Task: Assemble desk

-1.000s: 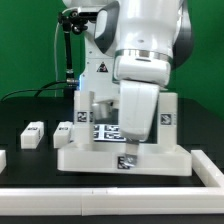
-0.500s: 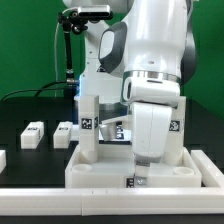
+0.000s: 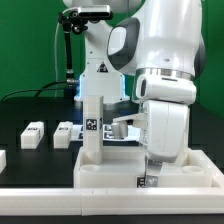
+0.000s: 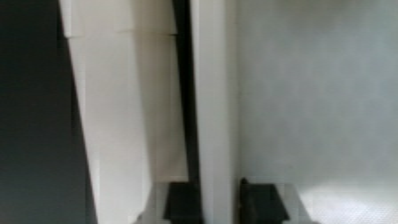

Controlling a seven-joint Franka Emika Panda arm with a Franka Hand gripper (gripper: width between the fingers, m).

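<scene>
The white desk top (image 3: 110, 172) lies on the black table with its underside up. One square leg (image 3: 92, 125) with a tag stands upright in its socket at the exterior view's left. My gripper (image 3: 156, 158) reaches down at the desk top's right part, with its fingertips visible below the hand. In the wrist view the gripper (image 4: 217, 200) is shut, its black fingers (image 4: 178, 203) on either side of a thin white wall (image 4: 215, 100) of the desk top. A second upright leg further right on the desk top is partly hidden by the arm.
Two loose tagged legs (image 3: 33, 134) (image 3: 66, 133) lie on the table at the exterior view's left. A white rail (image 3: 100, 206) runs along the front edge, and a white piece (image 3: 3, 158) sits at the far left. The robot base (image 3: 100, 60) stands behind.
The desk top with its upright legs has slid toward the front and the exterior view's right, moving together with my gripper.
</scene>
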